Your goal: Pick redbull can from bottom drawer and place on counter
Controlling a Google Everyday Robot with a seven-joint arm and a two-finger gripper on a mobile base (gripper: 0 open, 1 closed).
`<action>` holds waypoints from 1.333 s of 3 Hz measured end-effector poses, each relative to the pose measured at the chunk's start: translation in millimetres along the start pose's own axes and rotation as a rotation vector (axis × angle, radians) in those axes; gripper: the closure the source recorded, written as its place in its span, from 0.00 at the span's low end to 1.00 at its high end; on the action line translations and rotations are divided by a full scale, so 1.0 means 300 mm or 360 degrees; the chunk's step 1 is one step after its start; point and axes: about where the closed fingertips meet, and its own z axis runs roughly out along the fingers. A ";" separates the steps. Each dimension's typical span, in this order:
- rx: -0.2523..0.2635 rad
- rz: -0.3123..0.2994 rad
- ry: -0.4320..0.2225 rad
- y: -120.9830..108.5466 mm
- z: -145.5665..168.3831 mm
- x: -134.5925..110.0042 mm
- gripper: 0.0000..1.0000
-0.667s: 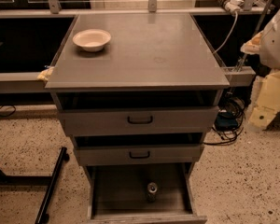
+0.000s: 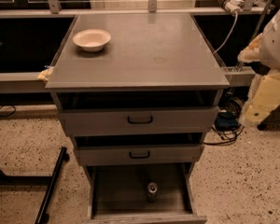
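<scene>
The redbull can [image 2: 152, 190] stands upright on the floor of the open bottom drawer [image 2: 116, 192], near its front middle, with its shiny round top showing. The counter [image 2: 149, 50] is the wide flat grey top of the cabinet above. My arm, white and cream, is folded at the right edge of the camera view. Its gripper [image 2: 263, 107] hangs beside the cabinet's right side higher than the top drawer, well away from the can and holding nothing that I can see.
A white bowl [image 2: 91, 39] sits at the counter's far left. Two drawers with black handles [image 2: 140, 120] are pulled slightly out above the bottom drawer. Cables [image 2: 226, 127] lie on the floor at the right. A black stand leg [image 2: 51, 188] is at the left.
</scene>
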 end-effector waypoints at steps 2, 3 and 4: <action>-0.0189 0.0114 -0.0231 0.133 0.402 0.049 0.65; -0.0345 0.0203 -0.0417 0.224 0.732 0.061 0.88; -0.0351 0.0272 -0.0488 0.200 0.868 0.064 1.00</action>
